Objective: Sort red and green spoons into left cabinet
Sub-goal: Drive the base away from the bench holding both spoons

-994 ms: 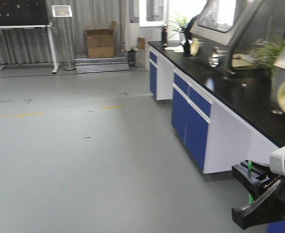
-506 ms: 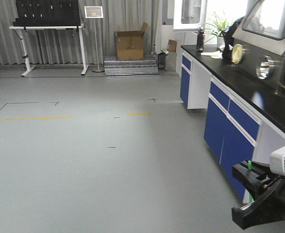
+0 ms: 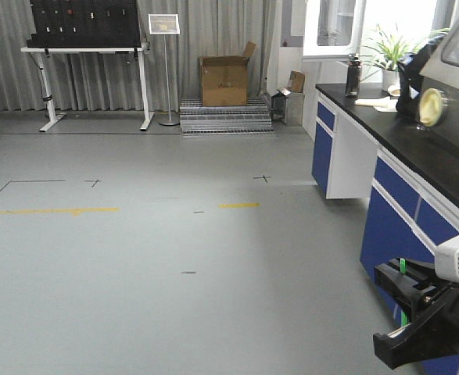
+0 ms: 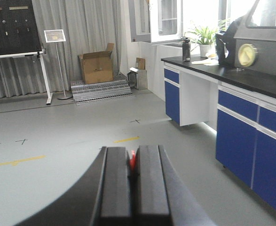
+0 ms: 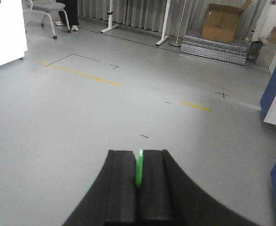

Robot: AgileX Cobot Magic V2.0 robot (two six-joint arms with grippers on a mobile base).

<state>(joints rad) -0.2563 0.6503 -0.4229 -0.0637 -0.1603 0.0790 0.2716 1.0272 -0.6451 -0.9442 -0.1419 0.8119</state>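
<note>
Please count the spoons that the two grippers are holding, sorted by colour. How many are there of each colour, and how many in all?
red spoon: 1
green spoon: 1
Total: 2

You have open grey floor (image 3: 174, 258) ahead and to the left, free through to the far wall. On the right, the lab bench (image 3: 417, 148) runs from far to near. Your right gripper (image 5: 138, 160), clamped on the green spoon (image 5: 139, 169), sits just beside its blue doors (image 3: 393, 226), so room is tight there. Along the far wall stand a table (image 3: 88, 50), a sign stand (image 3: 166, 78), and a cardboard box (image 3: 224, 82) by stacked metal grating (image 3: 225, 117). Far left, the right wrist view shows a white unit (image 5: 3, 33), possibly a cabinet, and an office chair (image 5: 46, 7).
</note>
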